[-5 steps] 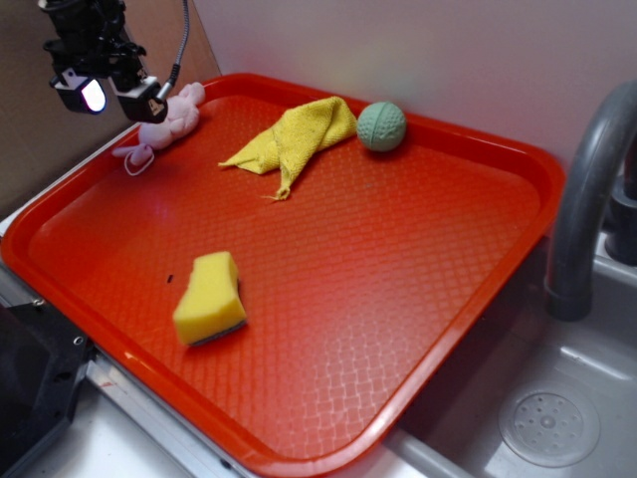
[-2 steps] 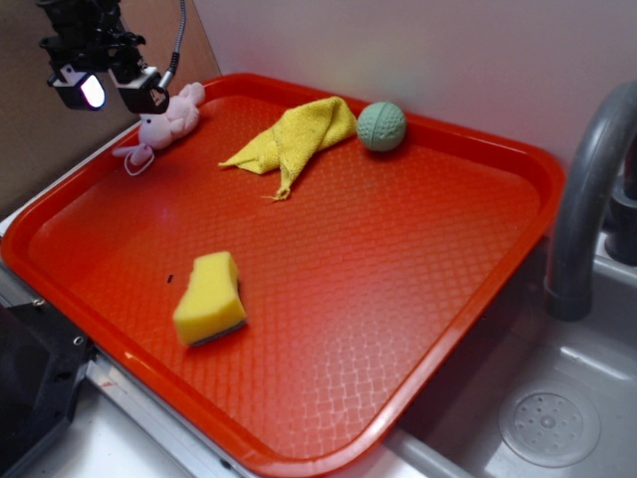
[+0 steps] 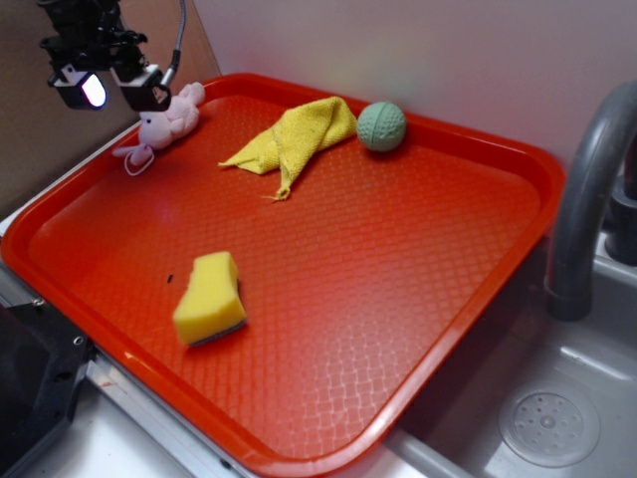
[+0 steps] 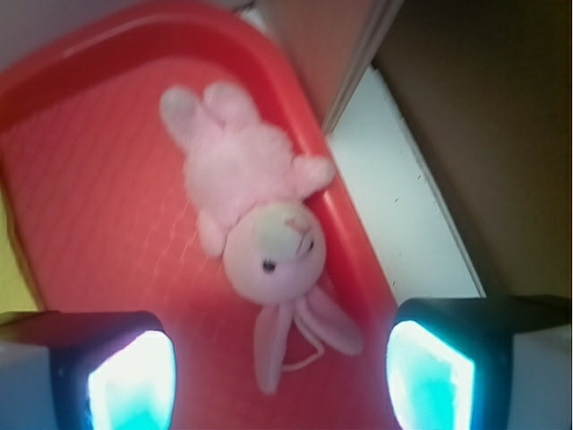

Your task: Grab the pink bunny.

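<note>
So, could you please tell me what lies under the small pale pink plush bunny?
The red plastic tray lies under the pink bunny, against its raised rim. The patch directly beneath is covered.

pink bunny [image 4: 255, 210] fuzzy plush; tray [image 3: 398, 259] glossy textured plastic; sponge [image 3: 209, 299] porous foam.

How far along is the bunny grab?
Approach is still under way: the claw hangs open above the pink bunny, which lies between the fingers in the wrist view. Nothing is gripped. Left: finish the approach, descend, close and lift from the red tray corner.
</note>
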`<state>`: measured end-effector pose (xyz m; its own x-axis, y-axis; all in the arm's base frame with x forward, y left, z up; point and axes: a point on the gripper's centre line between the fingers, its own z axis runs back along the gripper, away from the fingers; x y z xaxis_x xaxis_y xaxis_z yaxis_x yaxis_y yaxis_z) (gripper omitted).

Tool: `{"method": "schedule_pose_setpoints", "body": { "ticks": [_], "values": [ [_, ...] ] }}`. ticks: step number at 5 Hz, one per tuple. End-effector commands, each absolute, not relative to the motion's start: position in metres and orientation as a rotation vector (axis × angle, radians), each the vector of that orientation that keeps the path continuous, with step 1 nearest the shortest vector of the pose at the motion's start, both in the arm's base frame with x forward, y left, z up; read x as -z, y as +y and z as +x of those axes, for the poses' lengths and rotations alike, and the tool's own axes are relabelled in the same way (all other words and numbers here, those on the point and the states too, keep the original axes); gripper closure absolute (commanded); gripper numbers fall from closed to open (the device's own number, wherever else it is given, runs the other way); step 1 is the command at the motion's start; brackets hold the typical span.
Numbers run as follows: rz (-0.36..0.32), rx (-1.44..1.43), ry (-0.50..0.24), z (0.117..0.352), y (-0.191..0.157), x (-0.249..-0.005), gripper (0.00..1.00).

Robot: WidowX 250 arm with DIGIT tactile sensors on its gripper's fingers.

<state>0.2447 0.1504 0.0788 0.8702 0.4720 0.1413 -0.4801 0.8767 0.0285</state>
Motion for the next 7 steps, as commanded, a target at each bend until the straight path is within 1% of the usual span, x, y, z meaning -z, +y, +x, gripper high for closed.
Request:
{"method": "schedule_pose_setpoints", "body": {
  "ticks": [1, 3, 5, 6, 7],
  "values": [
    [0.055, -0.633, -0.176, 0.261, 0.139, -0.079, 0.0],
    [0.071, -0.689, -0.162, 0.275, 0.142, -0.074, 0.0],
    [0.077, -0.628, -0.159, 0.281, 0.158, -0.069, 0.0],
    [0.087, -0.594, -0.171, 0.286, 0.167, -0.069, 0.0],
    [0.097, -0.562, -0.202, 0.291, 0.173, -0.068, 0.0]
  ]
}}
